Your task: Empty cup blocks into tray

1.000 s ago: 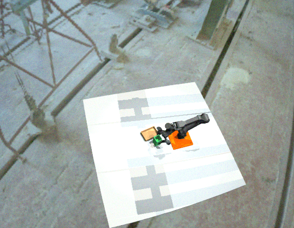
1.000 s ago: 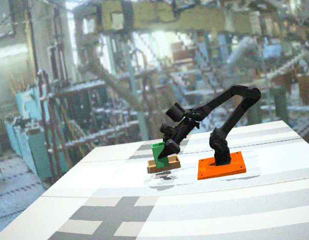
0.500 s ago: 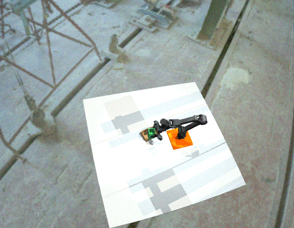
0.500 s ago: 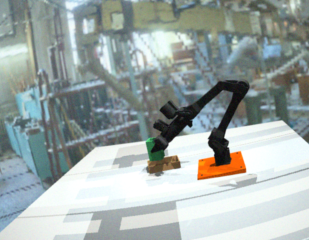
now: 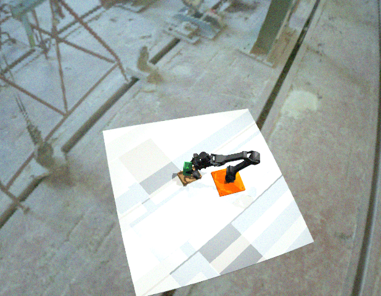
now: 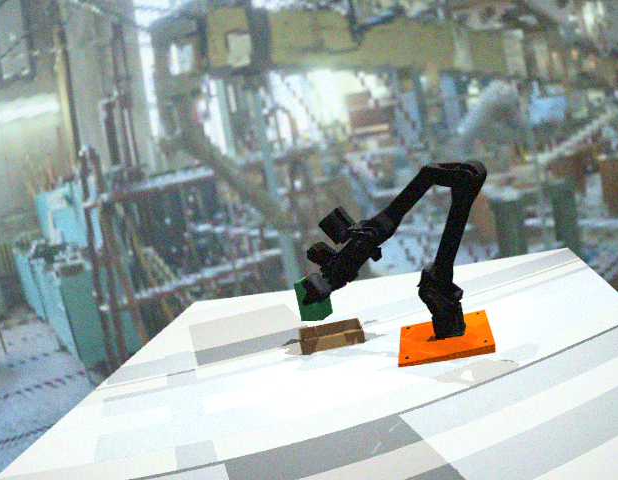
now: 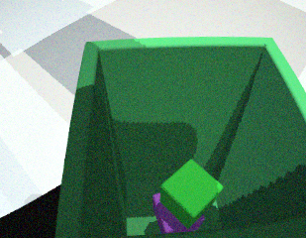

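Note:
The green cup (image 5: pixel 187 168) (image 6: pixel 315 309) (image 7: pixel 157 84) is held in the air, slightly tilted, its base above the left end of the tray. My gripper (image 5: pixel 192 168) (image 6: pixel 316 291) is shut on the cup. The wrist view looks into the cup's open mouth. A bright green block (image 7: pixel 189 187) and a purple block (image 7: pixel 164 221) lie low inside it; whether more are beneath is hidden. The brown shallow tray (image 5: pixel 185 183) (image 6: pixel 334 343) stands on the table, its inside partly hidden by the cup and gripper in the top view. No block can be made out in it.
The orange base plate (image 5: pixel 223 188) (image 6: pixel 418 353) of the arm is to the right of the tray, with a gap of table (image 5: pixel 171 222) (image 6: pixel 237 403) between them. The arm reaches over from the base toward the tray.

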Robot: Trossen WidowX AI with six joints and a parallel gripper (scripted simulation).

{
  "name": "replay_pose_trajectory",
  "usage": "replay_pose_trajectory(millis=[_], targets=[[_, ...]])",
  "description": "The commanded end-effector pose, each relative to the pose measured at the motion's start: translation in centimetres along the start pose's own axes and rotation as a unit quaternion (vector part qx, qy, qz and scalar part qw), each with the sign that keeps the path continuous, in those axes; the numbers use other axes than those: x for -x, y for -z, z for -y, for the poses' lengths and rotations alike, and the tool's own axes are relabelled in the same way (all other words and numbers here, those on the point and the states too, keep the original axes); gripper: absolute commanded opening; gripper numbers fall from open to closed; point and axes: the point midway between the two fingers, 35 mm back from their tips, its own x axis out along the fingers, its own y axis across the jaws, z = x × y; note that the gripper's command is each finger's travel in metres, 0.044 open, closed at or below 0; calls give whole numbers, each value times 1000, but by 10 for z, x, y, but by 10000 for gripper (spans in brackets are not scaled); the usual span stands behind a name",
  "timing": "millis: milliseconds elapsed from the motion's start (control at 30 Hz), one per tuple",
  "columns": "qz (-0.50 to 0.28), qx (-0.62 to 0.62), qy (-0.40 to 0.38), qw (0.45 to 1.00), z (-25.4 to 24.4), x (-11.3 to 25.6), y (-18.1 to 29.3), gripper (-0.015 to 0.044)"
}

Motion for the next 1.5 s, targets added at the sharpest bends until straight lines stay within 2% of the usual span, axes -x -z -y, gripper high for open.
replay_pose_trajectory(millis=[0,733,1467], targets=[[8,-33,4,999,2,0,-6,0],[9,-270,2,963,2,-5,-7,0],[9,-491,0,871,1,-9,-7,0]])
